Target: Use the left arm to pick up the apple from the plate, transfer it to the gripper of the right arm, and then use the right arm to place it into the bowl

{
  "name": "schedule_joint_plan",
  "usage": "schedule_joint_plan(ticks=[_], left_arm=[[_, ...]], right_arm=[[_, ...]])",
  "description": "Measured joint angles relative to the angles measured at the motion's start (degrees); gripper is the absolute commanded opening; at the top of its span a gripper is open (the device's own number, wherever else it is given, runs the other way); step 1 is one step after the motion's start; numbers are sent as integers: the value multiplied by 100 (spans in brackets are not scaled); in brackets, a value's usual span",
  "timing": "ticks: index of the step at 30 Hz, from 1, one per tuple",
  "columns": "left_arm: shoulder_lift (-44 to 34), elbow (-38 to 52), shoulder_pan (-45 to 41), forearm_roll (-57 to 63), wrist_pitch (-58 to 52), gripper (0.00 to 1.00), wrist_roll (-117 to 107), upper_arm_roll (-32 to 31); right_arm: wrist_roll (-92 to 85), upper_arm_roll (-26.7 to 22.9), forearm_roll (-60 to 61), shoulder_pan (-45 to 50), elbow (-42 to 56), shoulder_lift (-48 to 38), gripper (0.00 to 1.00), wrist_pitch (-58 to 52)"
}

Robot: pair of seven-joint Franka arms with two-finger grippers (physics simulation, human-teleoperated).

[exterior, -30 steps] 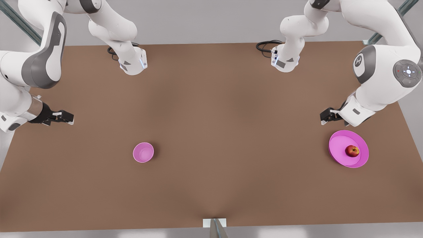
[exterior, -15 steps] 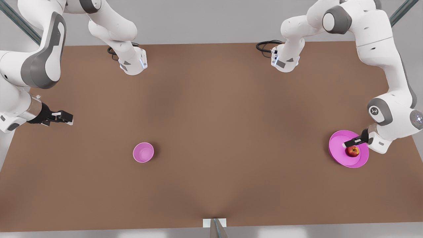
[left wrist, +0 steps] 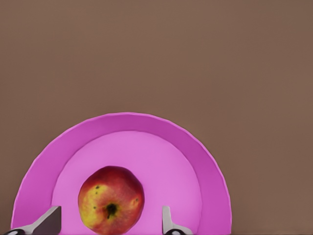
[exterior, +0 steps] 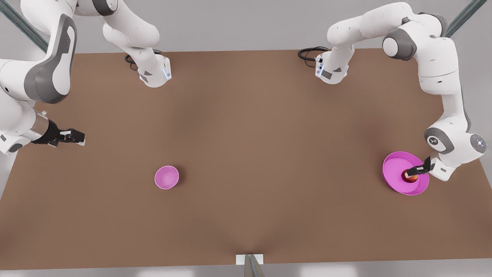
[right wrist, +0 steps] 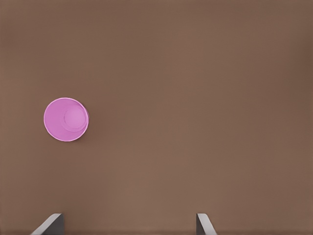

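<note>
The red and yellow apple (exterior: pixel 409 178) (left wrist: pixel 111 206) lies on the wide pink plate (exterior: pixel 392 163) (left wrist: pixel 195 161) at the front view's right. My left gripper (exterior: pixel 415 171) (left wrist: pixel 108 224) hangs low over the apple and hides part of it in the front view. It is open, with one finger on each side of the apple and a gap between each finger and the fruit. The small pink bowl (exterior: pixel 167 177) (right wrist: pixel 66 119) stands left of the table's middle. My right gripper (exterior: pixel 76 136) (right wrist: pixel 127 224) waits open above the table's left edge, well away from the bowl.
The brown table (exterior: pixel 246 134) carries only the plate and the bowl. Both arm bases (exterior: pixel 155 75) (exterior: pixel 330 71) stand at the far edge, each with black cables (exterior: pixel 309 53). A small metal bracket (exterior: pixel 250 261) sits at the near edge.
My left arm has swung down from beside the plate's far side to over the apple, the open fingers now straddling it. The right arm has barely moved.
</note>
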Motion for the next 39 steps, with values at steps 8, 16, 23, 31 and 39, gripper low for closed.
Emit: schedule_joint_plan(ticks=[8,16,23,31,39], left_arm=[[341,6,62,14,109,100,655,1],[567,271,56,2,148,100,1076,-8],[655,271,65,1,164,74,1302,-16],[312,287,-195,46,170,72,1455,-13],[-730,383,-2071,15,-31,72,1397,-481]], right_arm=[[-33,-7,6,-7,0,10,100,0],[-54,-7,6,-10,0,14,100,0],[-69,-7,6,-10,-2,15,100,0],[-94,-14,6,-19,0,15,100,0],[-116,-12,22,-5,-1,15,100,0]])
